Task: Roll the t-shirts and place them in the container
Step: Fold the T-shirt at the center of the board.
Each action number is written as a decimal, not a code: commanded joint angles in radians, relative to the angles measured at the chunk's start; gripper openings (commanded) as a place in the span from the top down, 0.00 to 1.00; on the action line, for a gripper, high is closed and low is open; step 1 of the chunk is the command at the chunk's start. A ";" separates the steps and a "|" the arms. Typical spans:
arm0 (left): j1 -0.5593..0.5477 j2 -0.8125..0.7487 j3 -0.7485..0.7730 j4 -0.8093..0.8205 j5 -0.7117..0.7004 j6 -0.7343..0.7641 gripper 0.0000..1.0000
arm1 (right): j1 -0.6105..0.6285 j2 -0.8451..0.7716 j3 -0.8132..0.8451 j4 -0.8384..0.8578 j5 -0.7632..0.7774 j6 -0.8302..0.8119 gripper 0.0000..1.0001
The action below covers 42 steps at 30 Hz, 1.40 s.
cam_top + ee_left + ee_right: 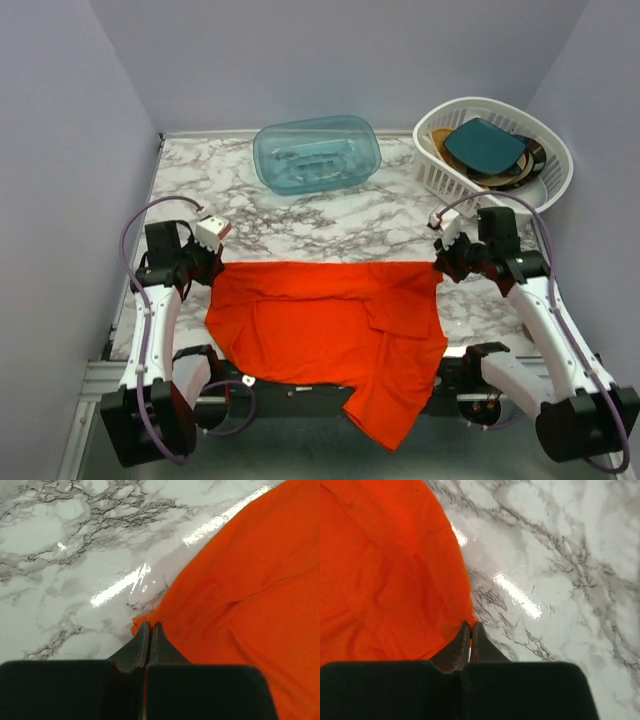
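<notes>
The black fingers of the left gripper (150,630) are seen right up close in the left wrist view. They are pressed tight together, and a corner of the red-orange t-shirt (240,605) is pinched between their tips. The same is seen in the right wrist view: the right gripper (470,629) is squeezed shut on the other far corner of the t-shirt (385,570). Shiny marble is seen beside the cloth in both views.

From above, the t-shirt (330,330) is held spread out, with its far edge lifted, above the near half of the white and grey marble table (330,220), between the 2 arms. Its far edge is stretched in a nearly straight line from the left gripper (212,264) to the right gripper (443,262). Some soft folds are seen in the middle. At the near right, 1 part of the cloth is hung over the near edge of the table.

Farther back, a see-through teal tub (317,155) is set near the middle of the far edge. To its right, a white basket (440,182) is placed in the far corner, and a teal plate (485,145) is laid on top of other dishes inside it. Both are well apart from the t-shirt.
</notes>
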 commanded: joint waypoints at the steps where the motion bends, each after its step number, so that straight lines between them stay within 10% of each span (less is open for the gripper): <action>1: -0.002 0.243 0.032 0.243 -0.071 0.025 1.00 | -0.004 0.318 0.023 0.225 0.103 -0.052 1.00; 22: 0.019 0.900 0.454 0.392 -0.174 -0.080 1.00 | -0.004 1.080 0.537 0.383 0.410 -0.175 0.99; 28: 0.019 0.991 0.561 0.355 -0.192 -0.116 0.86 | -0.002 1.183 0.646 0.371 0.455 -0.190 0.99; 34: 0.019 0.908 0.558 0.337 -0.206 -0.139 0.61 | -0.001 1.130 0.712 0.311 0.397 -0.118 0.44; 42: 0.019 0.671 0.525 0.226 -0.174 -0.104 0.46 | 0.006 0.892 0.615 0.142 0.260 -0.081 0.37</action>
